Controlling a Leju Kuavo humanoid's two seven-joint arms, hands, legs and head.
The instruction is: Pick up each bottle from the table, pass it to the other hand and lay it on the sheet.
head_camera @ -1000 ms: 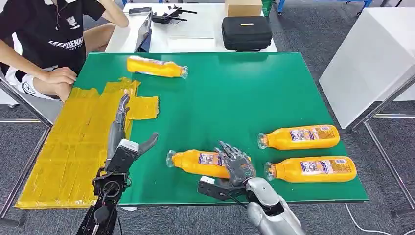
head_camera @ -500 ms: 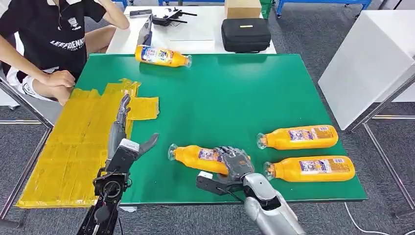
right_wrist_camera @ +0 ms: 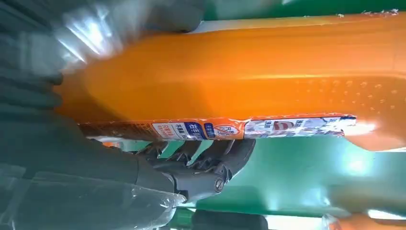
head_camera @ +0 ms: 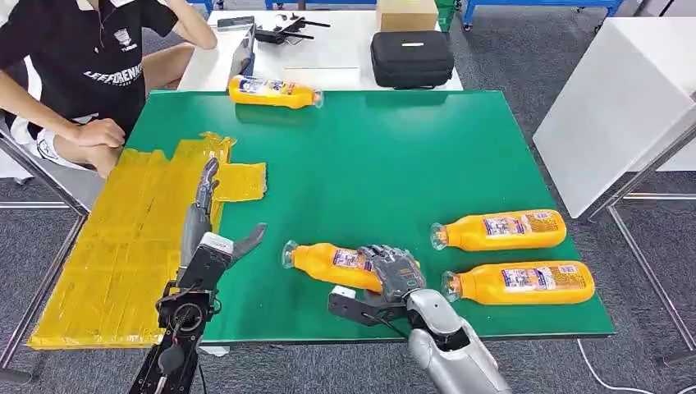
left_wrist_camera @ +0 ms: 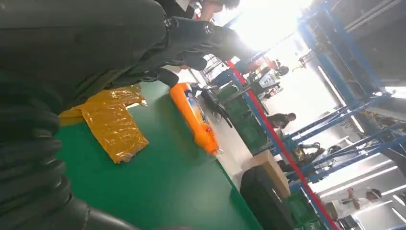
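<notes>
Head view: right hand (head_camera: 394,273) seemingly closed over bottle (head_camera: 332,264) near the tabletop's front edge; left hand (head_camera: 205,222) open, empty; bottle may roll free.

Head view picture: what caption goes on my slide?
Right hand grips an orange bottle on the green table.

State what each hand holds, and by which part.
The right hand grips the near bottle around its labelled body at the base end. The left hand holds nothing.
</notes>
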